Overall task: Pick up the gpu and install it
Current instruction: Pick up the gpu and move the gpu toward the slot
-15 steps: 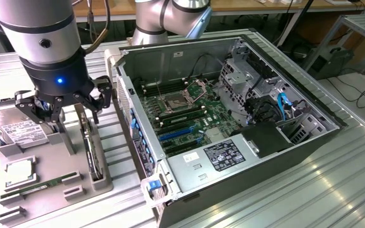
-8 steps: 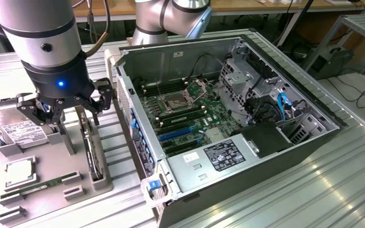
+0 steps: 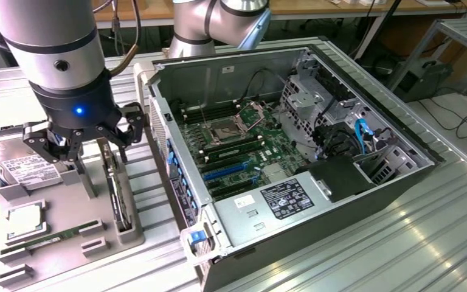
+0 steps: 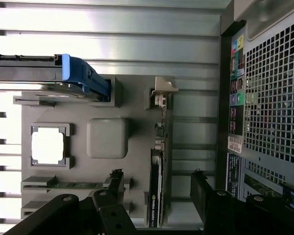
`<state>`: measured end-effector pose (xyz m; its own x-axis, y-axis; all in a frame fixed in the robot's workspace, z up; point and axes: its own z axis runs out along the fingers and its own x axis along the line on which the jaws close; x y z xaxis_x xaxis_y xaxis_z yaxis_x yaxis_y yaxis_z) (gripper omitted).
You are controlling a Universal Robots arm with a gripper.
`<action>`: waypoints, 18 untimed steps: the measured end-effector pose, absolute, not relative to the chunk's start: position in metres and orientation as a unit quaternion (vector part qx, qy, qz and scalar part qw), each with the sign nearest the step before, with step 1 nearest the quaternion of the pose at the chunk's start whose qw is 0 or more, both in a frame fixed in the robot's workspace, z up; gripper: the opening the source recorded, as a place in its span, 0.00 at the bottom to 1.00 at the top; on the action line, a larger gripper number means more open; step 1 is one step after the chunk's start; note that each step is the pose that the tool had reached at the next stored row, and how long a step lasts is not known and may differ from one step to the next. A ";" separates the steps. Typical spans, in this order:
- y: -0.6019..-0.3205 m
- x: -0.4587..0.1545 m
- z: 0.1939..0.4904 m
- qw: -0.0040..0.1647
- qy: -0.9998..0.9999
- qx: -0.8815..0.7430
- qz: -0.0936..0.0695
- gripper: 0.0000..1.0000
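The gpu stands on edge in a slot of the grey parts tray, to the exterior view's left of the open computer case. From the wrist view it is a thin dark card seen edge-on, with its silver bracket at the far end. My gripper hovers just above the card, open and holding nothing. In the wrist view my gripper has one dark finger on either side of the card, with a gap to each.
The tray also holds a hard drive with a blue end, a CPU, and a green memory stick. Inside the case are the motherboard's blue slots. The case's perforated rear panel stands close beside the tray.
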<state>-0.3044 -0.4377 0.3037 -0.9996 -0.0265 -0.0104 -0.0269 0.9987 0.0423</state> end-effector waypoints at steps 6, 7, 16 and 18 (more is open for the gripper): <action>-0.440 -0.304 0.299 0.005 1.000 -0.014 0.021 0.66; -0.440 -0.304 0.298 0.005 1.000 -0.014 0.021 0.66; -0.443 -0.304 0.290 0.005 1.000 -0.015 0.021 0.66; -0.446 -0.304 0.288 0.005 1.000 -0.016 0.021 0.66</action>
<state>-0.3043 -0.4456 0.2877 -0.9995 -0.0309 -0.0105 -0.0313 0.9986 0.0422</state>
